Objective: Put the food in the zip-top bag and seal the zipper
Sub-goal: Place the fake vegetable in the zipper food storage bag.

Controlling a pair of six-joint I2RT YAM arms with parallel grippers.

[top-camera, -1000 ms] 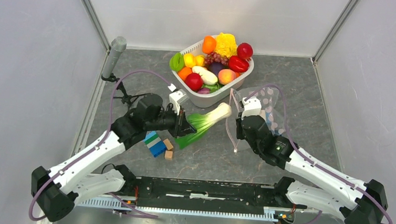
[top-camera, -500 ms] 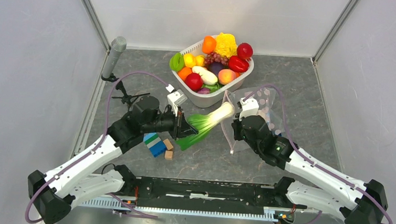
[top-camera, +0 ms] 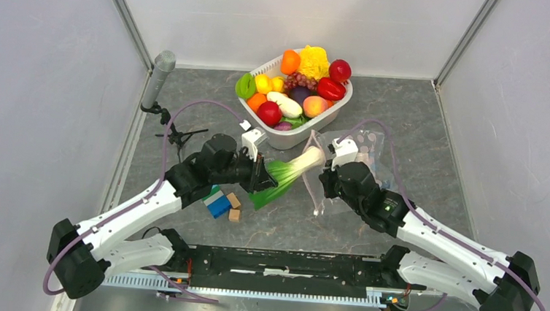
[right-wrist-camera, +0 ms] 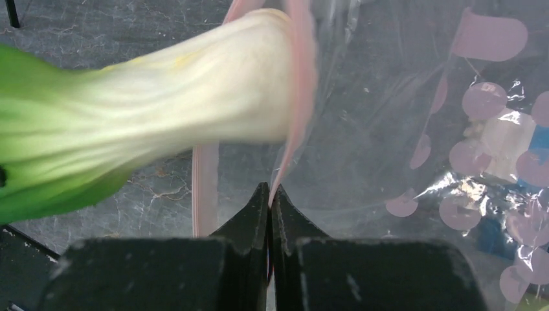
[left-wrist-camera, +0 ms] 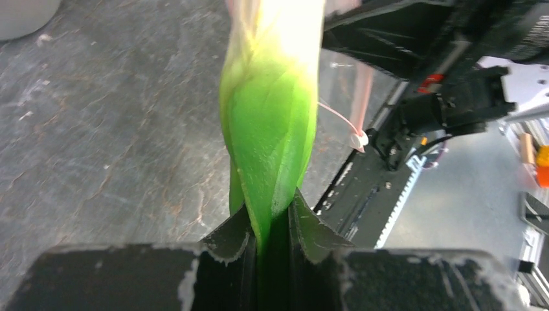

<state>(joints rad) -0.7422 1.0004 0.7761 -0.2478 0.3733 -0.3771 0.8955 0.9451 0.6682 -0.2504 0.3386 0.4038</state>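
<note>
1. The left claw [top-camera: 262, 176] is clamped narrow on the green leaf end of a toy leek [top-camera: 289, 172] and holds it off the surface [top-camera: 420, 129]. In the left wrist view its fingers [left-wrist-camera: 304, 227] press both sides of the green stalk [left-wrist-camera: 272, 123].
2. The leek's white end points at the zip-top bag [top-camera: 364, 151]. In the right wrist view that white end [right-wrist-camera: 194, 116] sits at the bag's mouth, between the two pink lips of the zipper [right-wrist-camera: 301, 97].
3. The right claw [top-camera: 324, 179] is pinched tight on one lip of the zipper [top-camera: 315, 182] and holds the mouth up; its tips [right-wrist-camera: 269, 194] meet on the strip.
4. The clear bag [right-wrist-camera: 388, 129] is printed with pale pink dots and a pink tab shape. No lettering is legible.
5. The other toy food [top-camera: 298, 91] lies heaped in a white basket [top-camera: 299, 137] at the far side.
6. Coloured blocks [top-camera: 219, 203] lie on the surface under the left arm.
</note>
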